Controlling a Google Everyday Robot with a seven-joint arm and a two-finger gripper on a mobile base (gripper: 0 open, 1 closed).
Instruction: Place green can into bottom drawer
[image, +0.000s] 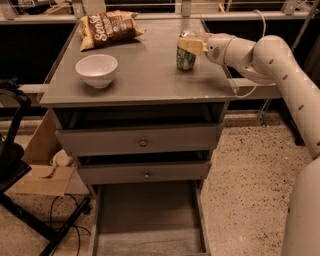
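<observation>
The green can (185, 58) stands upright on the right part of the grey cabinet top (145, 75). My gripper (190, 45) reaches in from the right at the can's upper part and is shut on it, one cream finger (192, 45) lying across its front. The can's base is at or just above the surface. The bottom drawer (150, 220) is pulled out at floor level below the cabinet, a wide grey tray with nothing in it. The two upper drawers are partly open.
A white bowl (96, 69) sits on the left of the cabinet top. A brown chip bag (110, 27) lies at the back left. A cardboard box (42, 172) and black stand legs (30, 220) are on the floor at the left.
</observation>
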